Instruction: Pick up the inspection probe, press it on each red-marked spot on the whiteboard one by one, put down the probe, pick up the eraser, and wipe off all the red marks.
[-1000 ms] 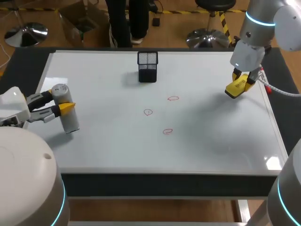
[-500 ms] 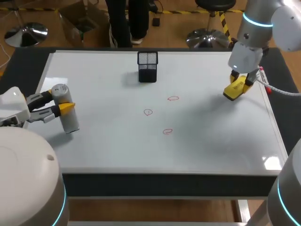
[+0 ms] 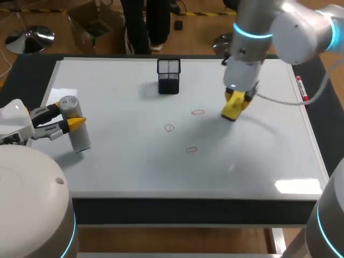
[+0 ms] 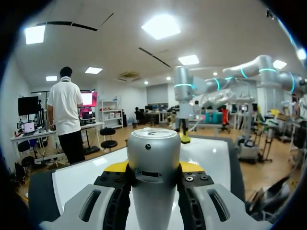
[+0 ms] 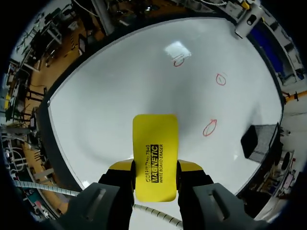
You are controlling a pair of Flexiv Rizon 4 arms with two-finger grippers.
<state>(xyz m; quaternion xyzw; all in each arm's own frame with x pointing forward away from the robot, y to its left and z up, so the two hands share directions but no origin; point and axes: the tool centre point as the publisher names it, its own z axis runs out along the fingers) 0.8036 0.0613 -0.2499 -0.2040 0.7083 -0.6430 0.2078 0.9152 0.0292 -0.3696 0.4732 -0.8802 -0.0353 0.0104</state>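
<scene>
My left gripper (image 3: 67, 120) is shut on the grey cylindrical probe (image 3: 74, 128) at the whiteboard's left edge; from the left wrist, that probe (image 4: 153, 163) stands between the yellow-tipped fingers (image 4: 115, 167). Over the board's right middle, my right gripper (image 3: 235, 102) is shut on the yellow eraser (image 3: 232, 107), just right of the upper red mark (image 3: 198, 112). Two other red marks (image 3: 169, 128) (image 3: 191, 150) lie at the centre. In the right wrist view the eraser (image 5: 154, 163) sits between the fingers, with the red marks (image 5: 209, 127) (image 5: 220, 79) (image 5: 179, 60) ahead on the board.
A black mesh holder (image 3: 169, 76) stands at the back middle of the whiteboard (image 3: 123, 166). A red marker pen (image 3: 302, 88) lies along the right edge. In the right wrist view the holder (image 5: 259, 136) is beyond the nearest mark.
My right arm has carried the eraser leftward from the board's right side to just right of the upper red mark. The left arm and probe have stayed still.
</scene>
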